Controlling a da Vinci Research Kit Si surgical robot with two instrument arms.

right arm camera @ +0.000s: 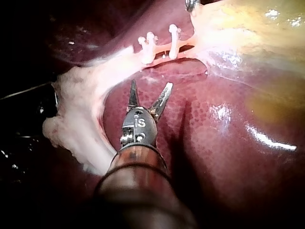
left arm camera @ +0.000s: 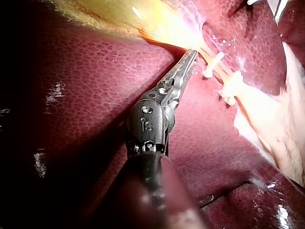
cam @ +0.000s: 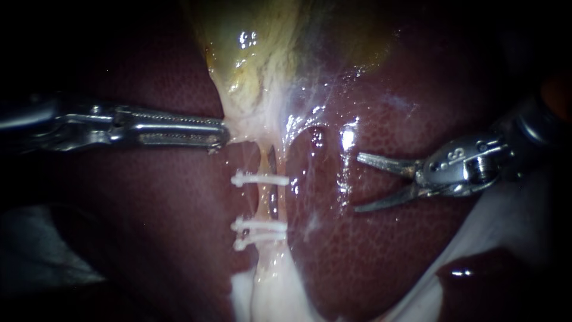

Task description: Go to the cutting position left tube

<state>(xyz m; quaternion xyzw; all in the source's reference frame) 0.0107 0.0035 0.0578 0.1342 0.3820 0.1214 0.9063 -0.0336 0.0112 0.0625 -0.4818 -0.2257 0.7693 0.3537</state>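
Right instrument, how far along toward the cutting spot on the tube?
Done: three clips sit on the tube, and the left instrument grips pale tissue above them. In hand: the right instrument, jaws open, hovers over the liver beside the tube. Left: bringing its jaws around the tube between clips.

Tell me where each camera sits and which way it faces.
Endoscope: close over the liver, facing the clips; left instrument from left, right instrument from right.
Left wrist: on the left arm, looking along the left instrument to the gallbladder it grips.
Right wrist: on the right arm, looking past the right instrument's open jaws toward the clips.
Shared: the clips, in all three.
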